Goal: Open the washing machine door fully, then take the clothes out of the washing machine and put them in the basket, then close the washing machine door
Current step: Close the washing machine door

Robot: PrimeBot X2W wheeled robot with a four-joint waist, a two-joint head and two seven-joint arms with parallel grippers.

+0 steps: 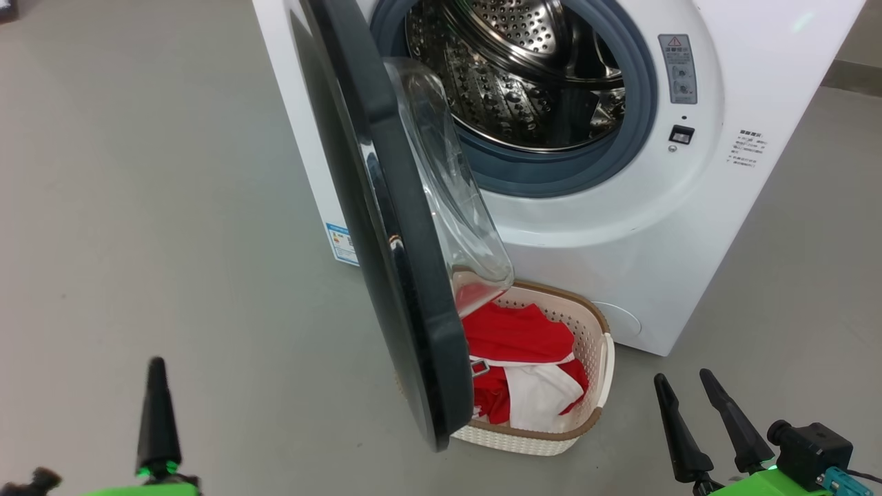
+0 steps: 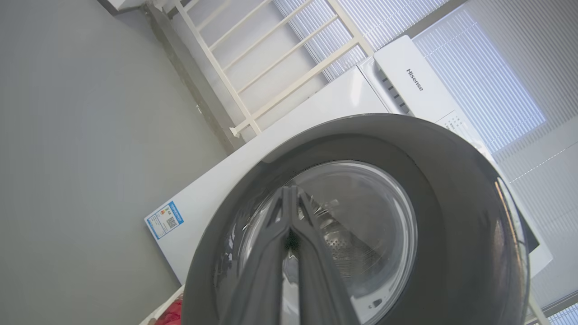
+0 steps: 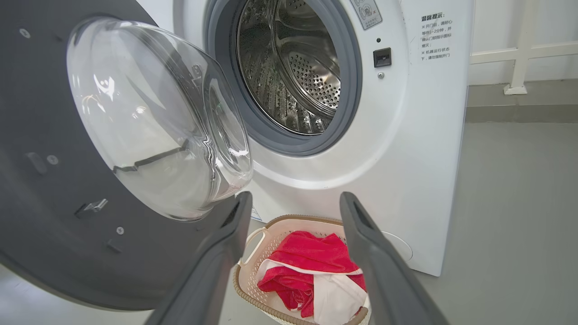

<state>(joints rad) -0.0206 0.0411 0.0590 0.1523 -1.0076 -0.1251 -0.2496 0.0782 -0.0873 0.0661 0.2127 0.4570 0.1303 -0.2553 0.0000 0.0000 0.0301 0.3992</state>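
The washing machine stands with its steel drum bare of fabric. Its black-rimmed door hangs open, edge-on to me, glass bowl facing the drum. Below it, the cream basket holds the red and white clothes. My left gripper is shut on nothing, low at the left, outside the door. In the left wrist view its joined tips point at the door's outer face. My right gripper is open and empty, right of the basket; between its fingers I see the clothes and basket.
Grey floor spreads to the left of the door and to the right of the machine. A white railing and window blinds stand behind the machine. A low skirting ledge runs along the wall at the right.
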